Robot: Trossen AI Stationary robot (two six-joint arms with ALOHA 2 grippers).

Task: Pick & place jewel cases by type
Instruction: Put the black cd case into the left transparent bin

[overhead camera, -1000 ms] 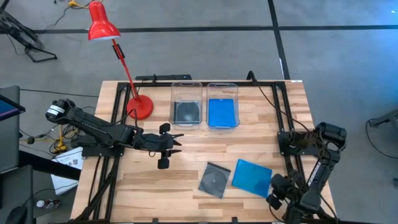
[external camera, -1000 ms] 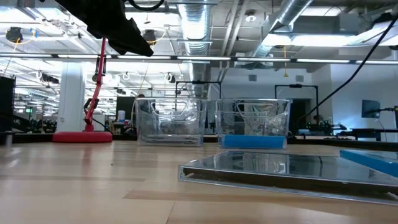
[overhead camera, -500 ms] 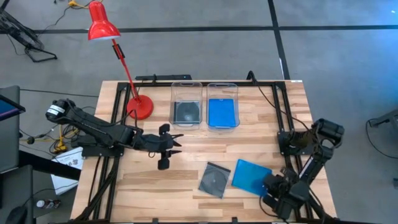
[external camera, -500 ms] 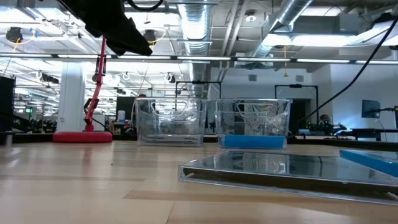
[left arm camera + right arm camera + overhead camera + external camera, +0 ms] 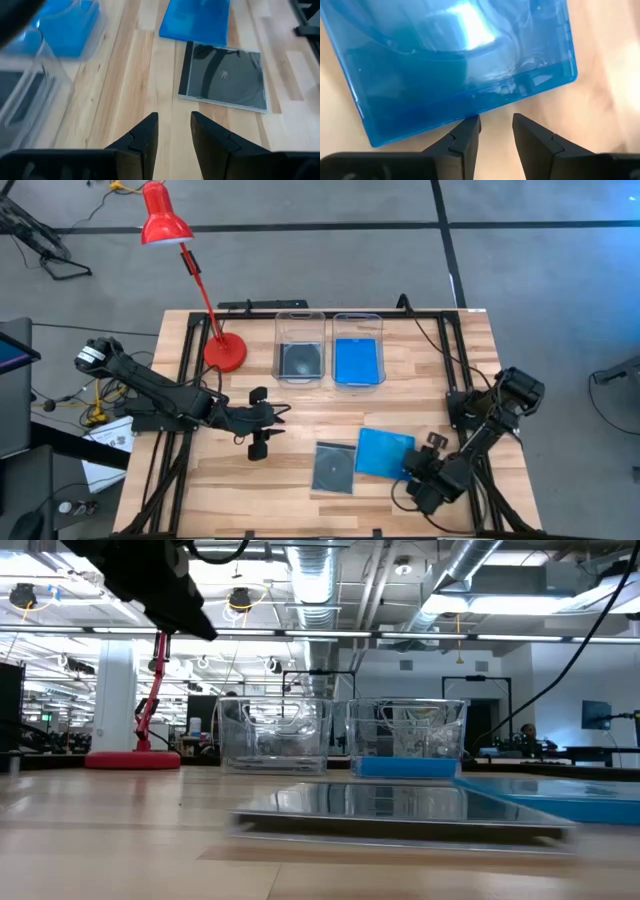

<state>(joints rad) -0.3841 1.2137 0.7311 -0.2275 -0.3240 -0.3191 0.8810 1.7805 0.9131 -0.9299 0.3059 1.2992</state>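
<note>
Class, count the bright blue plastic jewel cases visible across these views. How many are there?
2: one bright blue jewel case lies on the wooden table; another sits in the right clear bin. More may be stacked beneath it.

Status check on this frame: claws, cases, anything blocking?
Right claw open, empty, at the loose blue case's edge. Left claw open, empty, above bare table. Clear case touches the blue one. Nothing blocking.

One camera is looking straight down on the table (image 5: 250, 480); another is peering level across it. Both wrist cameras are sharing the blue case (image 5: 455, 60), only the right one close up.
</note>
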